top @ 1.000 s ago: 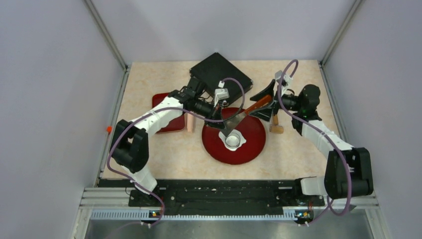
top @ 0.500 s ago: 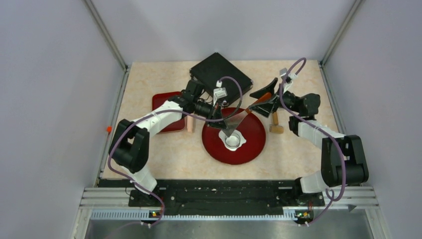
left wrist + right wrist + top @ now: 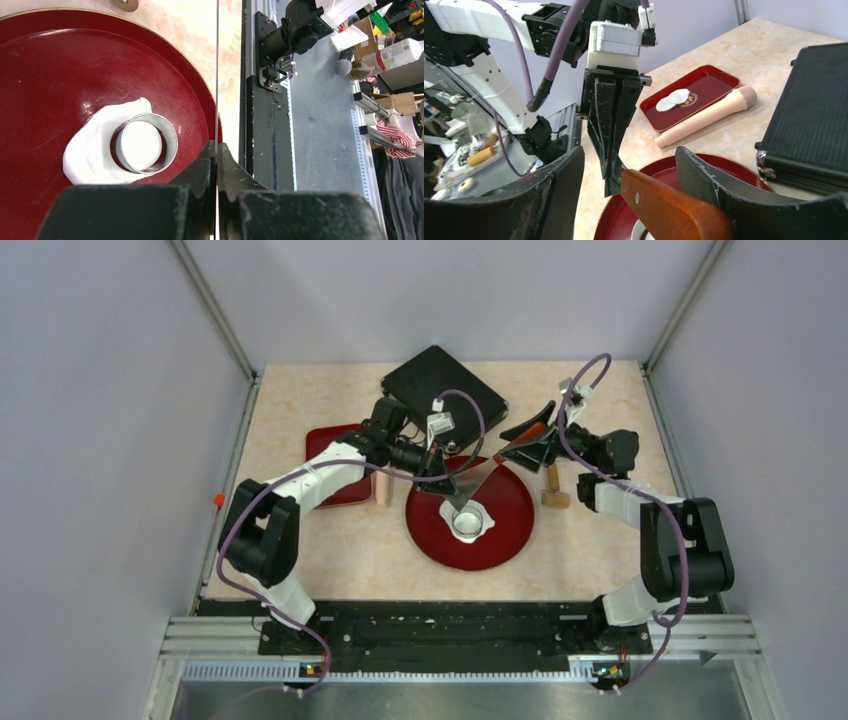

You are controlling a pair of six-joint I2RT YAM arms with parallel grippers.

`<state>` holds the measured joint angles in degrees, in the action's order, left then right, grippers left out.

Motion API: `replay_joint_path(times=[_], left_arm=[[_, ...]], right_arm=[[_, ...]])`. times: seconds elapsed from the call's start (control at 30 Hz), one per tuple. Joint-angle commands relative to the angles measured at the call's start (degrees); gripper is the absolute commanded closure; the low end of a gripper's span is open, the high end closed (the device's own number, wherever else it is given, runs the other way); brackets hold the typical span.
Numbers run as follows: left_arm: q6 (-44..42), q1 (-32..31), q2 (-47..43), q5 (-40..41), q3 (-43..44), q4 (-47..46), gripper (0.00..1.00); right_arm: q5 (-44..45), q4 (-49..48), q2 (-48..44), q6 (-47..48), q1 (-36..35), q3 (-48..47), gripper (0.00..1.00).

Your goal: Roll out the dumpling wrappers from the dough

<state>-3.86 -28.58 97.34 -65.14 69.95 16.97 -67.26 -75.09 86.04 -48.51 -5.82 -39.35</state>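
Note:
The dough (image 3: 482, 525) is a ragged white patch on the round red plate (image 3: 510, 530), also seen in the left wrist view (image 3: 87, 150). A metal ring cutter (image 3: 170, 142) stands on it around a neat round disc (image 3: 139, 145). Two dumpling wrappers (image 3: 673, 99) lie on the red rectangular tray (image 3: 709, 85). My left gripper (image 3: 452, 483) (image 3: 216, 147) is shut on the thin blade (image 3: 217, 75) of a wooden-handled scraper, well above the plate. My right gripper (image 3: 528, 435) (image 3: 629, 155) is open, its jaws wide on either side of the scraper's brown handle (image 3: 674, 210).
A pale rolling pin (image 3: 382, 488) (image 3: 704, 117) lies between tray and plate. A black case (image 3: 440, 385) (image 3: 814, 130) sits at the back. Another wooden-handled tool (image 3: 552, 490) lies right of the plate. My left arm covers much of the tray in the top view.
My right gripper has begun to close around the handle. My left gripper keeps the blade and has barely moved.

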Motion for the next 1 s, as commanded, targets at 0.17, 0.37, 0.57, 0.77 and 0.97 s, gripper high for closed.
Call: replay_joint_path(times=[0.17, 0.37, 0.57, 0.77, 0.97], left_arm=[[5.6, 0.6, -1.9, 0.5, -0.7, -7.0, 1.00], [6.1, 0.6, -0.8, 0.1, -0.8, -7.2, 1.00], [5.9, 0.4, -0.1, 0.6, -0.4, -6.7, 1.00], [6.3, 0.7, 0.1, 4.1, 1.3, -4.3, 0.74], [6.3, 5.6, -4.3, 6.9, 1.7, -3.4, 0.05]], right_arm=[[-3.5, -10.0, 1.7, -4.8, -1.1, 0.8, 0.39], [-2.6, -9.2, 1.5, -4.1, -1.9, 0.7, 0.52], [-1.6, -9.3, 0.0, -3.7, -2.0, 1.2, 1.00], [-2.0, -2.7, -3.9, 0.3, -2.0, 0.7, 1.00], [0.4, 41.7, -14.5, 31.6, -0.9, -8.7, 1.00]])
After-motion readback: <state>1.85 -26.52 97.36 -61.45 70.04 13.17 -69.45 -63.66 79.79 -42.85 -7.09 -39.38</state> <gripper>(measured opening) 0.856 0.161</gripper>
